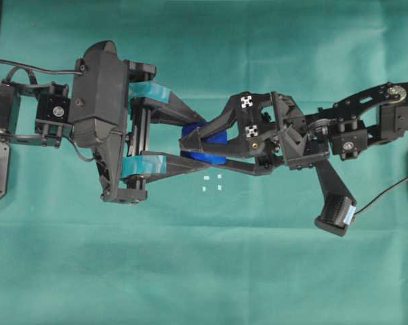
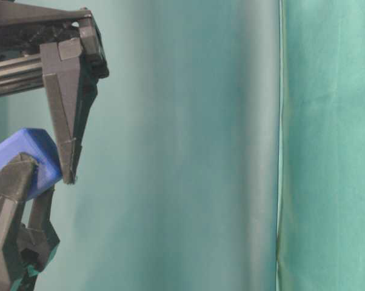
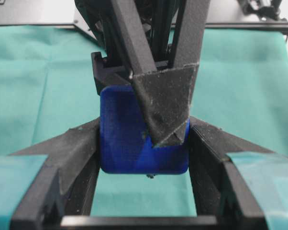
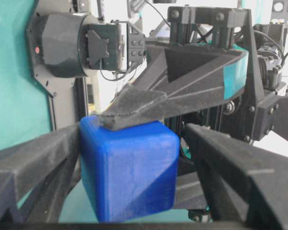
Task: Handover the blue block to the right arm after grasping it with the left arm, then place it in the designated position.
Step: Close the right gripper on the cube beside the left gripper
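Teal-taped fingers [image 1: 144, 164] of the left gripper [image 1: 190, 140] are clamped on the blue block [image 3: 134, 139], one against each side of it, holding it up off the green cloth [image 1: 204, 271]. Plain black fingers [image 4: 239, 167] of the right gripper [image 1: 190, 143] stand spread wide around the same block; from its wrist view one looks to touch the block while a gap shows at the other. Just beside the meeting fingertips, down on the cloth, lie the white corner marks of the designated position [image 1: 211, 183].
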